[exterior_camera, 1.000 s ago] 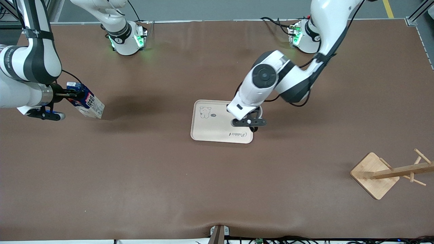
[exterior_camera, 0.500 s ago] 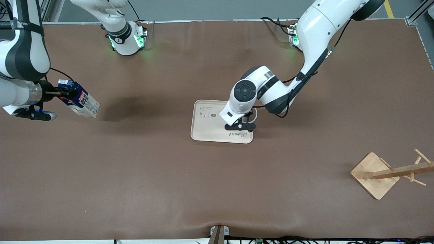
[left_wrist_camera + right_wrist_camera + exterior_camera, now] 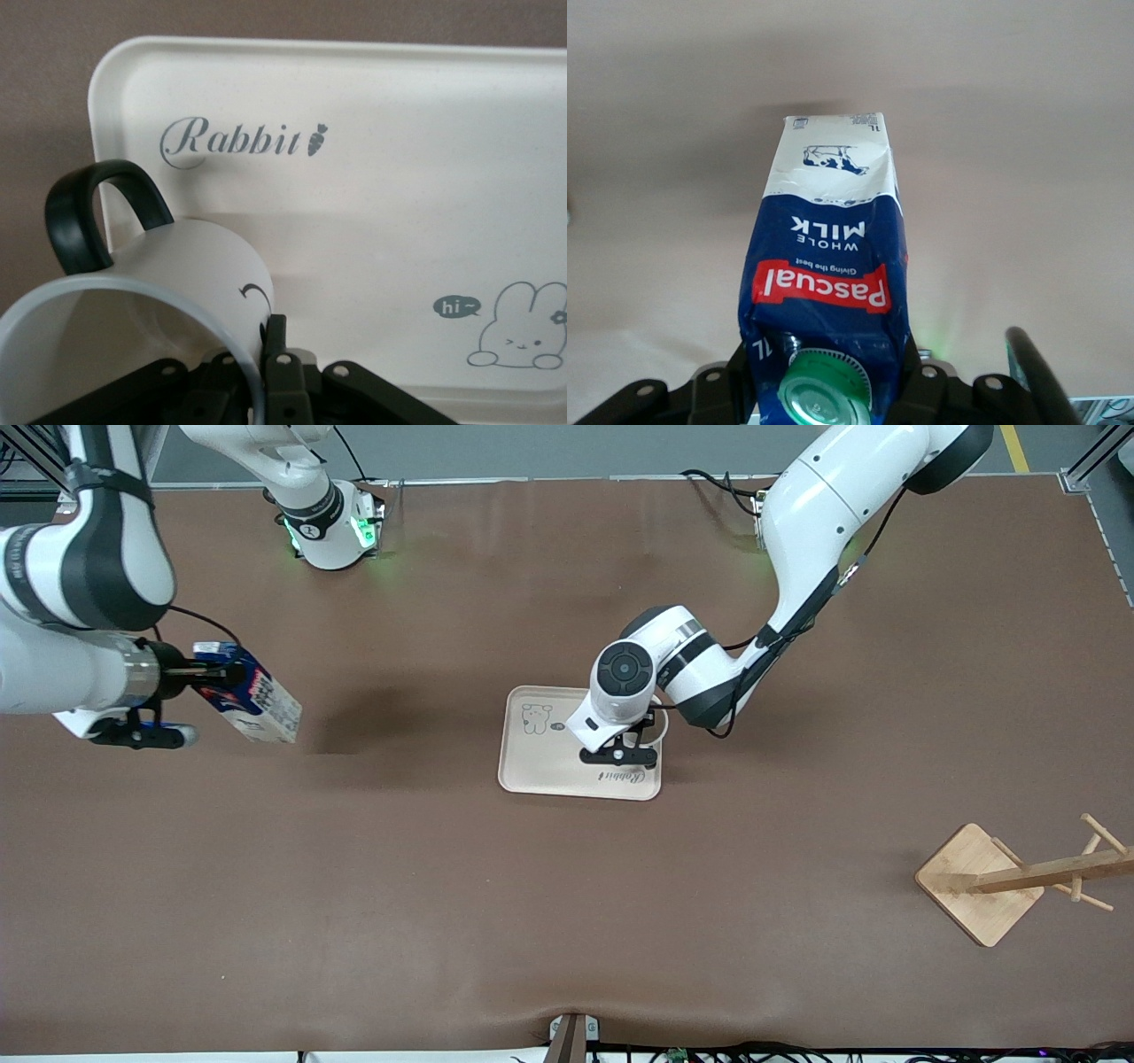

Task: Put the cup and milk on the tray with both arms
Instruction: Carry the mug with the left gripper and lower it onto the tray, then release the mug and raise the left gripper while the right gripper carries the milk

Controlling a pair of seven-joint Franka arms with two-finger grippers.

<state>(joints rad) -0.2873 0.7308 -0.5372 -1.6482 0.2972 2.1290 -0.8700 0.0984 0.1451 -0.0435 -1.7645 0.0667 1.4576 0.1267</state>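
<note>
The cream tray [image 3: 540,766] lies mid-table, with its "Rabbit" script and rabbit drawing plain in the left wrist view [image 3: 381,186]. My left gripper [image 3: 625,755] is shut on the rim of the white cup [image 3: 177,283], one finger inside and one outside. It holds the cup tilted, low over the tray's end toward the left arm, black handle up. In the front view only a sliver of the cup [image 3: 662,726] shows under the wrist. My right gripper [image 3: 205,676] is shut on the milk [image 3: 257,707] at its blue top and holds it tilted above the table near the right arm's end. The green cap shows between the fingers in the right wrist view [image 3: 824,257].
A wooden mug rack [image 3: 979,881] stands upright on its square base near the left arm's end, nearer the camera. The two arm bases [image 3: 332,527] stand along the top edge. Brown table lies between the milk and the tray.
My left gripper has carried the cup lower and farther in over the tray. My right gripper swung away with the milk, then back toward the tray.
</note>
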